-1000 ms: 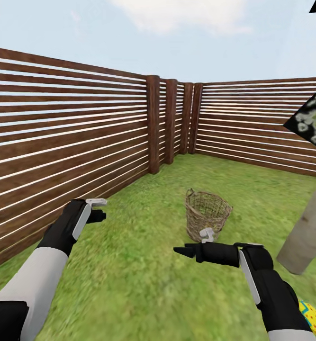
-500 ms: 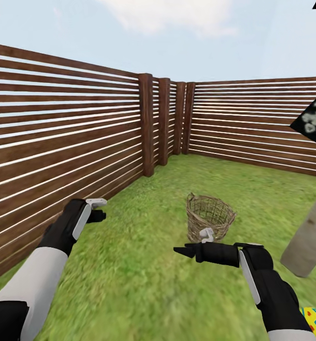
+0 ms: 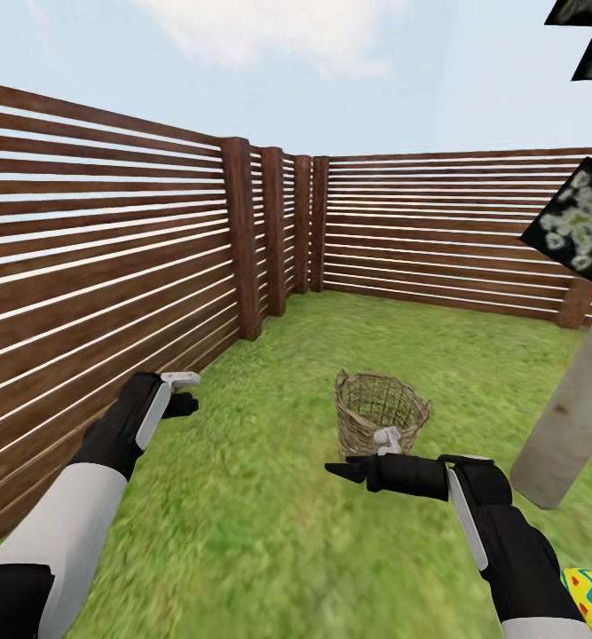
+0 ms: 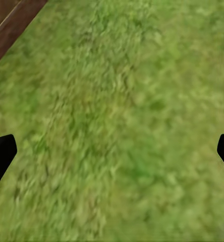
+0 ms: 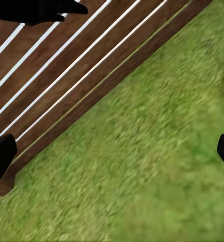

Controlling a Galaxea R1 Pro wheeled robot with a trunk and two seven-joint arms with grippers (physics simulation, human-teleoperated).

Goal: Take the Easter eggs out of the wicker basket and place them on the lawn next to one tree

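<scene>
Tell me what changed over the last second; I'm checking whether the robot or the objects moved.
The whole head view shifted, so the camera turned, not the things. The left gripper and right gripper kept their pose, both open and empty. The wicker basket, the tree and one Easter egg on the lawn stayed put.

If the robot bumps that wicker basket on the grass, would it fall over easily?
Probably fairly easily. The wicker basket is open weave you can see through, so it looks light. It stands tall for its base and already seems to lean a little on the lawn. The weave would likely flex somewhat rather than crack under the right hand.
</scene>
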